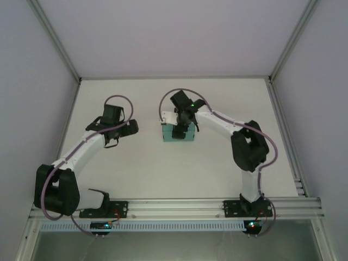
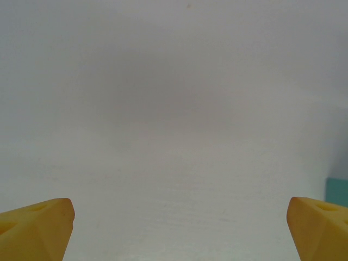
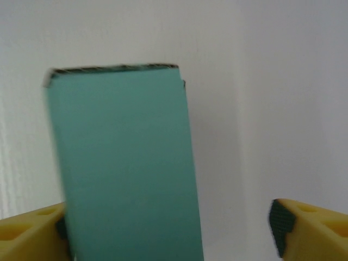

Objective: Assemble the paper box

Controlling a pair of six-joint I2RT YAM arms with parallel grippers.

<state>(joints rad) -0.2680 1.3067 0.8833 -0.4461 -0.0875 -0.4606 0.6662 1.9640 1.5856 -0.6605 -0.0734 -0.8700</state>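
we are judging that the folding is nearly done: the paper box is already looking like a closed rectangular block, not a flat sheet. it is sitting near the middle of the worktop, a little toward the far edge and about midway between the left and right edges.

the right gripper is hanging directly over the box. in the right wrist view the right gripper is showing its yellow fingers spread apart. the box is lying close against the finger at the left of that view, while a clear gap is separating it from the other finger, so we are reading it as not clamped.

the left gripper is hovering well apart from the box, toward the left edge. in its own view the left gripper is holding its fingers wide apart over bare worktop, with a teal sliver of the box peeking in at the right border.

the next move is probably calling for a check that the end flaps are tucked. if one is springing up, we are expecting it to need one arm steadying the body while the other presses the flap in.

the box is looking uniformly teal, thin-walled and smooth. a dark line is running along its far end, and one corner there is seeming slightly proud. the picture is blurring, so we are not telling whether that end is fully shut.
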